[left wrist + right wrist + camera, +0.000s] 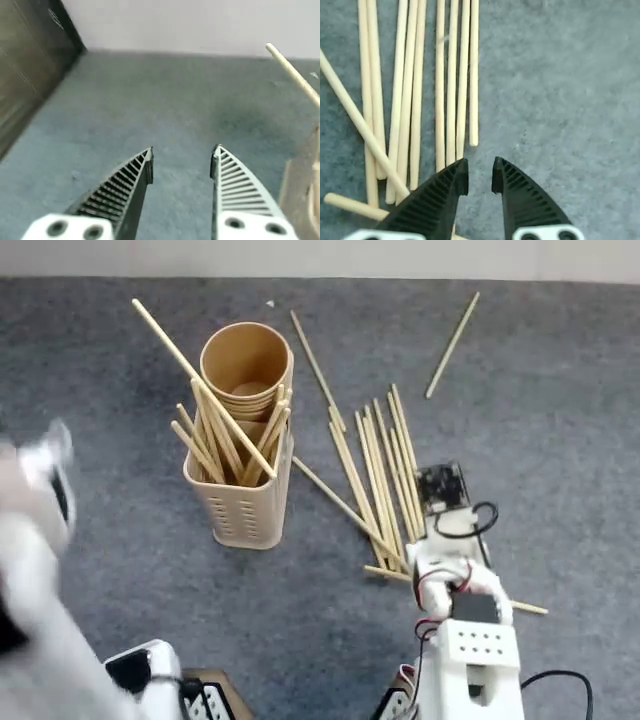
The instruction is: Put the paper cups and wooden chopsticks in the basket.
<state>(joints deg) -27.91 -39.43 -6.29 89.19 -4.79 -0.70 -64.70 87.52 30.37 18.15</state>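
A beige slotted basket (243, 498) stands on the grey carpet. It holds stacked paper cups (246, 368) and several wooden chopsticks (222, 440). Several loose chopsticks (378, 472) lie in a bundle to its right. My right arm (455, 565) stands over the near end of that bundle. In the right wrist view my right gripper (479, 172) is open only a little, just above the carpet at the ends of the chopsticks (451, 85), holding nothing. My left gripper (182, 155) hangs open and empty over bare carpet, with the basket wall (300, 192) beside it.
One chopstick (452, 344) lies alone at the far right and another (314, 362) behind the basket. A long stick (175, 352) leans out of the basket toward the far left. The left arm (35, 530) is a blurred white shape at the left edge.
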